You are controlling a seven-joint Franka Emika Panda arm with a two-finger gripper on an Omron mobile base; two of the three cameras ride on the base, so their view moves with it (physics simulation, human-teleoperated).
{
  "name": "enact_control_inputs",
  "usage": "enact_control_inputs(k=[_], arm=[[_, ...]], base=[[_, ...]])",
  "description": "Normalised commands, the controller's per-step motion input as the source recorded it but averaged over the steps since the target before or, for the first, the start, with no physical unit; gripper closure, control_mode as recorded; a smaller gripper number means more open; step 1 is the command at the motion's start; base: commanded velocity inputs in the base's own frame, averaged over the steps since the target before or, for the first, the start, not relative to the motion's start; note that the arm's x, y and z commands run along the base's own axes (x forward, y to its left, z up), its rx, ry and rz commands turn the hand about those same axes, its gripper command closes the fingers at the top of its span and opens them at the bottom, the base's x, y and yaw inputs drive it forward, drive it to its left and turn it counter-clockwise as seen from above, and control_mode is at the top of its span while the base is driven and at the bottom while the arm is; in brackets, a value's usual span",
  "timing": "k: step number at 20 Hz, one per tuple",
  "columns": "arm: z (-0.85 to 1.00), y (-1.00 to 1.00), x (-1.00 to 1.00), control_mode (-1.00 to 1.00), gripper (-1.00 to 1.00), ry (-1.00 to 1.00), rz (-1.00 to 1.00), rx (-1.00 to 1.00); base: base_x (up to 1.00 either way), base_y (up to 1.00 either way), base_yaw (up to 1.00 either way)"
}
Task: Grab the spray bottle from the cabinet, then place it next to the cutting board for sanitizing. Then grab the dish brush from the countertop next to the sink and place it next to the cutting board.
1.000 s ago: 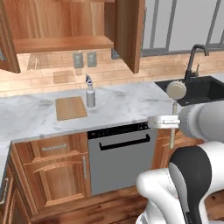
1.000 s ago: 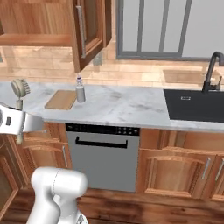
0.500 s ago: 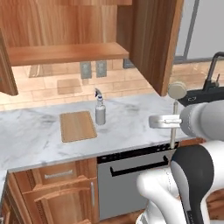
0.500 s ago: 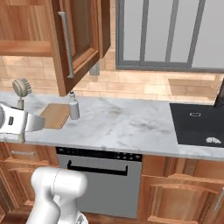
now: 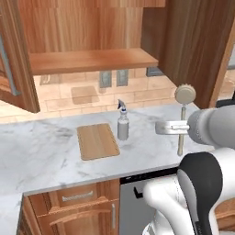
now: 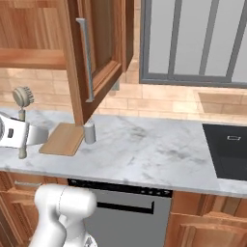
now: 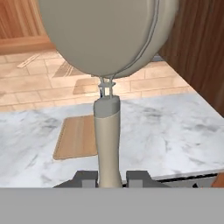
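My gripper (image 5: 178, 128) is shut on the thin handle of the dish brush (image 5: 184, 95), held upright above the white marble countertop (image 5: 46, 160) with its round cream head on top. The hand view has the brush (image 7: 107, 131) rising between the fingertips (image 7: 87, 177). The light-wood cutting board (image 5: 97, 141) lies flat to the gripper's left, also seen beyond the brush (image 7: 78, 136). The grey spray bottle (image 5: 122, 124) stands by the board's right edge. From the right base view, the gripper (image 6: 21, 136) holds the brush (image 6: 22, 97) left of the board (image 6: 63, 139); the bottle (image 6: 89, 133) is partly hidden behind the cabinet door.
The wall cabinet (image 5: 92, 60) hangs open over the board, with a door on each side (image 5: 198, 46); one door with its bar handle (image 6: 86, 60) juts over the counter. The black sink (image 6: 226, 150) is far right. A dishwasher front (image 6: 120, 207) sits below.
The whole scene has shifted and grown as the base drove nearer and leftward; the sink has left the left base view. The brush stays held in the shut gripper.
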Motion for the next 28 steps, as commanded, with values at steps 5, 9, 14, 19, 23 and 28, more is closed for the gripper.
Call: enact_control_inputs(k=[5,9,14,19,23,28], arm=[[0.00,0.00,0.00,1.00,1.00,0.00,0.00,0.00],[0.00,0.00,0.00,1.00,1.00,0.00,0.00,0.00],[0.00,0.00,0.00,1.00,1.00,0.00,0.00,0.00],[-0.02,0.16,0.02,-1.00,1.00,0.00,0.00,0.00],[-0.11,0.98,0.01,-1.00,1.00,0.00,0.04,0.00],[-0.11,0.77,0.04,-1.00,1.00,0.02,0.08,0.01]], base=[[0.62,0.05,0.07],[0.63,0.52,0.08],[0.42,0.57,0.02],[0.30,0.55,0.00],[0.00,0.00,0.00],[0.00,0.00,0.00]])
